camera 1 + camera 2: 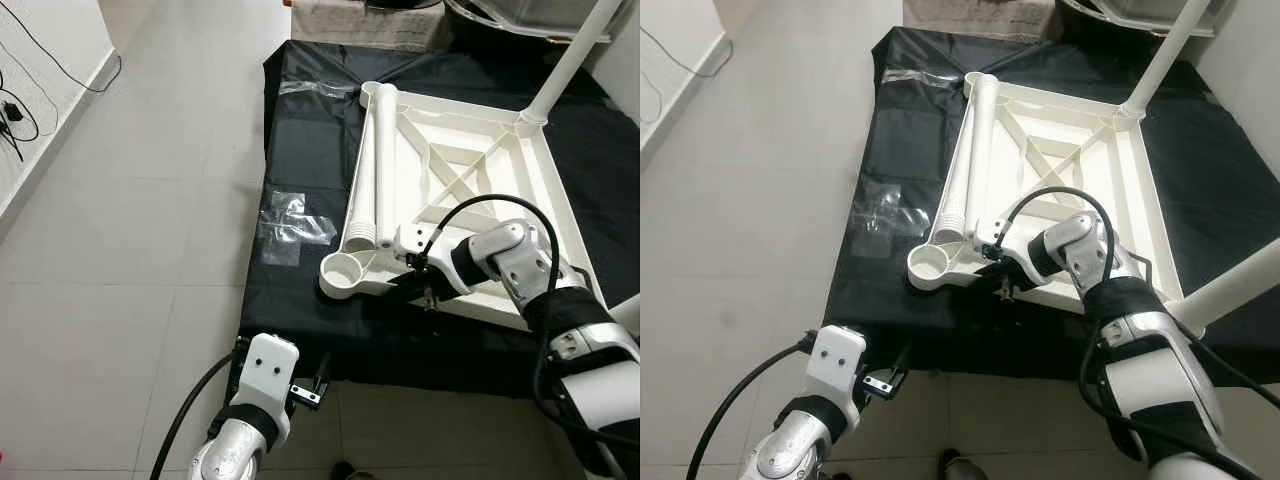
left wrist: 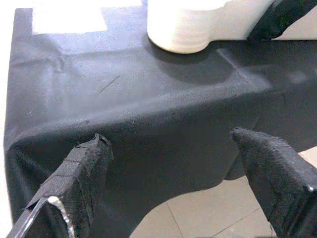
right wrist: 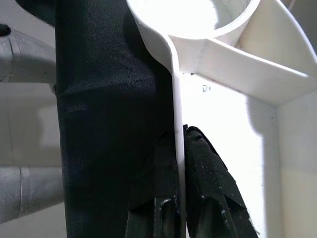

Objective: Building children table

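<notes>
A white plastic table top [image 1: 1080, 190] lies upside down on a black cloth-covered surface [image 1: 902, 140] across the middle and upper right of the frame. A loose white tubular leg [image 1: 968, 160] rests along its left edge, ending just above an open round corner socket [image 1: 930, 263]. Another white leg [image 1: 1165, 52] stands fitted at the upper right corner. The right gripper [image 1: 1002, 268] is at the near rim beside the socket. The left gripper [image 1: 888, 378] hovers at lower left by the cloth's edge. Strips of clear tape are stuck on the cloth at left.
</notes>
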Tool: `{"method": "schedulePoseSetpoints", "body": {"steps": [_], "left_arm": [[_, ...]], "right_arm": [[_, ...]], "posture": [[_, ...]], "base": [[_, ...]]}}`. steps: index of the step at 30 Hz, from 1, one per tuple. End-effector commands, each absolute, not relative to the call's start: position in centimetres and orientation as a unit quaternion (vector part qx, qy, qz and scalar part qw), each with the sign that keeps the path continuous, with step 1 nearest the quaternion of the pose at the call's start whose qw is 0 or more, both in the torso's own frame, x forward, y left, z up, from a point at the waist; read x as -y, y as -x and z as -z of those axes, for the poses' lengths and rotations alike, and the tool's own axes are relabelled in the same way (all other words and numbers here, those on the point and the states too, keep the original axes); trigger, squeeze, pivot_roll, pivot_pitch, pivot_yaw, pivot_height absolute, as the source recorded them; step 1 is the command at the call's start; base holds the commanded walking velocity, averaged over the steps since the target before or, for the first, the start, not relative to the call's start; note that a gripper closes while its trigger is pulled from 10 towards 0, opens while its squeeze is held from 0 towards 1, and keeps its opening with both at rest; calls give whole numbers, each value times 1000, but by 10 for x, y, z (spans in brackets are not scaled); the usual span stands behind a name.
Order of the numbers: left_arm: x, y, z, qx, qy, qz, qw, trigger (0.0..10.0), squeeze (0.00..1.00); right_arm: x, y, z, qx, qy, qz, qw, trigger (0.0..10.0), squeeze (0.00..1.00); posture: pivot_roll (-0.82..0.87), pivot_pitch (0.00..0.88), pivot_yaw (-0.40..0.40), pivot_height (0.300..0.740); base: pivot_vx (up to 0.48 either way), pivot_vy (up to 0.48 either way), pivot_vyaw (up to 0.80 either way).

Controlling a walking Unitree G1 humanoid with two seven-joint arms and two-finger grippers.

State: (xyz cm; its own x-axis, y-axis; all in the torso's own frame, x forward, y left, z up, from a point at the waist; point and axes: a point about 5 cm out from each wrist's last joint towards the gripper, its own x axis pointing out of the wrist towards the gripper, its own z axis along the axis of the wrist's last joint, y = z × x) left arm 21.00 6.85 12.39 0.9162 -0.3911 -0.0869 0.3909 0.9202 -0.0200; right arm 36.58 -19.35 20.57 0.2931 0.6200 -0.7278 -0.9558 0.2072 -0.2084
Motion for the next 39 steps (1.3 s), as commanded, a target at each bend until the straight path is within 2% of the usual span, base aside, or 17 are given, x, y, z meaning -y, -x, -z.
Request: {"method": "schedulePoseSetpoints", "body": {"steps": [1,10,13,16,20,21,24,25,31,32,33,34,39], "left_arm": [[-68,-208,-118,-58,-2,199,978,10000,0],[-68,-209,-119,-57,-1,199,978,10000,0],[-68,-209,-119,-57,0,199,978,10000,0],[-67,-209,-119,-57,0,199,978,10000,0],[-68,-209,-119,-57,-1,199,978,10000,0],[-68,-209,-119,-57,-1,199,978,10000,0],[-68,-209,-119,-58,-1,199,978,10000,0],[-68,-209,-119,-58,-1,199,978,10000,0],[-69,-209,-119,-57,-3,199,978,10000,0],[-69,-209,-119,-57,-3,199,978,10000,0],[-69,-209,-119,-57,-3,199,978,10000,0],[-69,-209,-119,-58,-3,199,978,10000,0],[-69,-209,-119,-57,-3,199,978,10000,0]], "right_arm": [[212,-361,-197,-296,340,-522,724,0,0],[249,-350,-198,-339,367,-505,704,0,0],[276,-341,-192,-385,394,-475,686,0,0],[286,-336,-187,-407,400,-463,678,0,0],[287,-334,-184,-410,396,-468,675,0,0],[286,-335,-183,-407,398,-466,678,2392,0],[286,-336,-183,-404,402,-463,679,2392,0],[285,-336,-183,-402,404,-466,677,10000,0],[272,-343,-188,-370,393,-478,693,10000,0],[270,-344,-190,-363,394,-479,696,10000,910],[270,-344,-190,-363,394,-479,696,10000,910],[270,-346,-195,-359,395,-480,696,10000,1000],[274,-347,-204,-355,408,-469,698,10000,1000]], "posture": [[48,240,-84,740],[43,241,-83,740],[40,244,-85,740],[43,244,-84,740],[43,246,-80,740],[43,246,-80,740],[44,244,-79,740],[44,244,-78,740],[44,243,-77,740],[44,244,-77,740],[44,244,-77,740],[46,244,-77,740],[40,239,-76,740]], "base": [[0,0,0],[0,0,0],[0,0,0],[0,0,0],[0,0,0],[0,0,0],[0,0,0],[0,0,0],[0,0,0],[0,0,0],[0,0,0],[0,0,0],[0,0,0]]}}
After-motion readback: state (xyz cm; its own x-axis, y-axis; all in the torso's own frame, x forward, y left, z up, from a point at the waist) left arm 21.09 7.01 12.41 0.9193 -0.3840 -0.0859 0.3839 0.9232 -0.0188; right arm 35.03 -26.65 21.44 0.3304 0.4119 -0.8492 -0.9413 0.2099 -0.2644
